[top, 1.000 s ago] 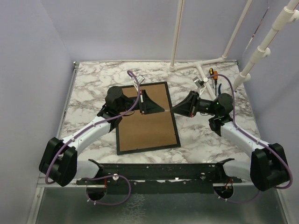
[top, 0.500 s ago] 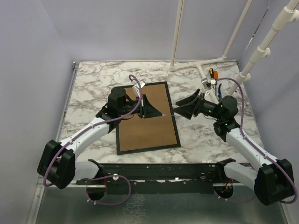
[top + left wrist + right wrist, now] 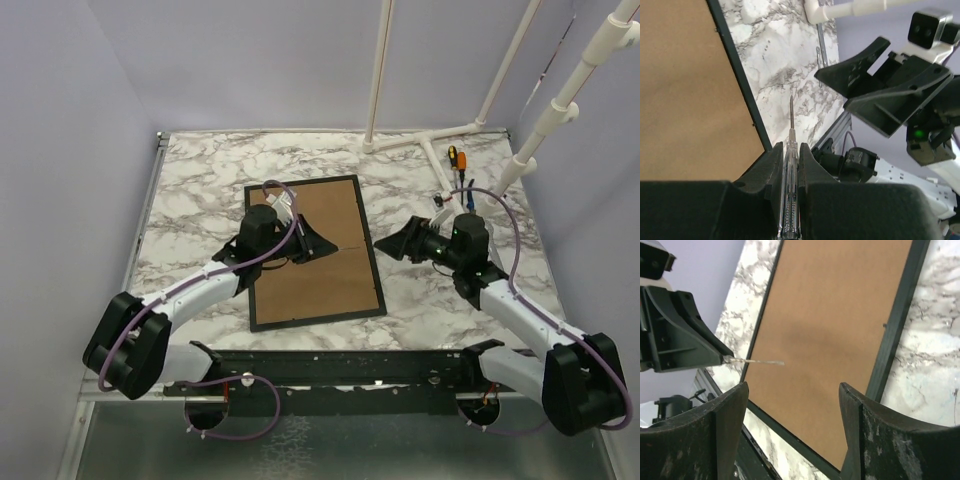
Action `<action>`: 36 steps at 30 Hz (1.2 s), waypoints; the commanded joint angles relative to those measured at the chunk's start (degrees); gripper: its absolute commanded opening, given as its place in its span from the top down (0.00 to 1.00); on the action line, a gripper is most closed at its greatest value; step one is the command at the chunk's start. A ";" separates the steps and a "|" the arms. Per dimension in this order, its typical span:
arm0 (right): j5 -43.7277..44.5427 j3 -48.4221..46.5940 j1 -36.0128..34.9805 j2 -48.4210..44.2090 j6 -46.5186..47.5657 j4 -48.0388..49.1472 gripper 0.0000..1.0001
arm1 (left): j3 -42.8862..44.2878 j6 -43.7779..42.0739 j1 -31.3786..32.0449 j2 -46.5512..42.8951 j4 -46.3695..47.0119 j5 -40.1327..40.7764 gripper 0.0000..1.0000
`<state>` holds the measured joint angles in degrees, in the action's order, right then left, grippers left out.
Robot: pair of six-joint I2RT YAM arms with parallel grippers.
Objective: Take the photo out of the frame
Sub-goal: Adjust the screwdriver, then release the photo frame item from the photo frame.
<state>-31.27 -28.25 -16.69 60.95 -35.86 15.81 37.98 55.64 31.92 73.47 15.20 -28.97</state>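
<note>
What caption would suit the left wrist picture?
Left end effector shut on a clear-handled screwdriver beside the face-down frame.

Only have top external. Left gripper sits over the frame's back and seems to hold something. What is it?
Observer: A thin screwdriver. The left wrist view shows the left gripper shut on its clear handle, metal shaft pointing forward.
Operator: Right side holding anything?
Observer: No. Its wrist view shows the right gripper open with nothing in it, the brown back of the frame beyond.
Operator: Shaft visible from there?
Observer: Yes, sticking out past the left gripper, seen against the brown back.
</note>
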 commanded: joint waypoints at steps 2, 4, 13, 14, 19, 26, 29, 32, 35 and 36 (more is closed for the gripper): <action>-0.02 2.08 0.25 2.64 2.48 2.44 0.26 | -1.70 8.65 0.60 2.62 3.05 6.15 1.00; 2.07 1.98 0.25 3.75 3.03 1.15 0.26 | -1.86 10.01 0.60 4.08 3.99 4.94 1.00; 4.43 3.96 0.25 9.16 1.61 0.80 0.57 | -3.60 17.48 3.59 6.31 4.27 10.94 1.00; 3.79 4.36 0.25 9.67 1.32 1.08 0.59 | -3.61 18.34 4.37 6.59 3.70 11.78 1.00; 3.02 6.14 0.25 10.42 0.94 -0.06 0.57 | -1.80 20.47 8.64 7.45 -4.49 16.06 1.00; 1.07 9.69 0.25 9.82 -0.81 -0.09 0.61 | -2.62 25.15 14.91 5.41 -10.92 24.21 1.00; -0.39 11.41 0.25 10.42 -1.91 1.70 0.72 | -2.68 26.37 16.58 5.72 -11.06 25.35 1.00; -1.15 12.51 0.25 11.54 -2.52 2.77 0.74 | -2.12 26.72 17.59 6.70 -11.06 25.51 1.00; -1.62 13.14 0.25 12.65 -2.73 3.79 0.74 | -1.52 26.90 18.29 7.56 -11.07 26.02 1.00; -1.88 13.28 0.25 13.19 -2.68 4.20 0.74 | -1.31 26.82 18.54 7.89 -11.07 26.07 1.00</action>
<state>-30.96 -15.86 -16.69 72.49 -37.71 17.04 35.11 80.82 49.45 80.25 5.78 -5.96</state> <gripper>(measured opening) 0.266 0.125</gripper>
